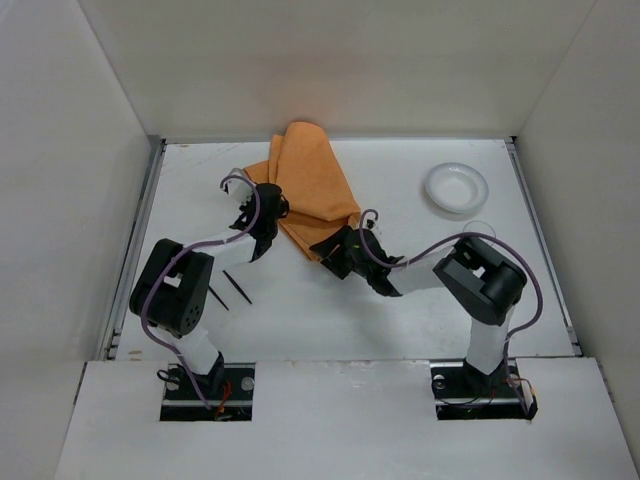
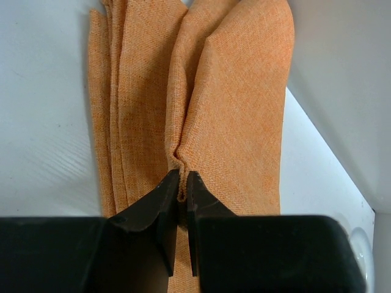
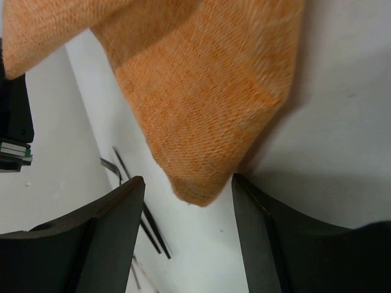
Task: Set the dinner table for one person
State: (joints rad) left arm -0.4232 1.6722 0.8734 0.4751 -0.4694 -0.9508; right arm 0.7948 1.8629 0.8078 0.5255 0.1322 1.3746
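Observation:
An orange cloth mat (image 1: 305,180) lies folded and bunched at the back middle of the white dinner table (image 1: 330,310). My left gripper (image 1: 268,208) is shut on a fold of the mat's left edge; the left wrist view shows the pinched fold (image 2: 181,183) between the jaws. My right gripper (image 1: 335,252) is open at the mat's near corner; in the right wrist view that corner (image 3: 201,189) hangs between the spread jaws without touching them. A white bowl (image 1: 456,187) sits at the back right. Thin black utensils (image 1: 238,286) lie on the table by the left arm.
White walls enclose the table on three sides, with metal rails (image 1: 140,240) along its side edges. A clear glass (image 1: 478,229) seems to stand just behind the right arm's elbow. The utensils also show in the right wrist view (image 3: 146,226).

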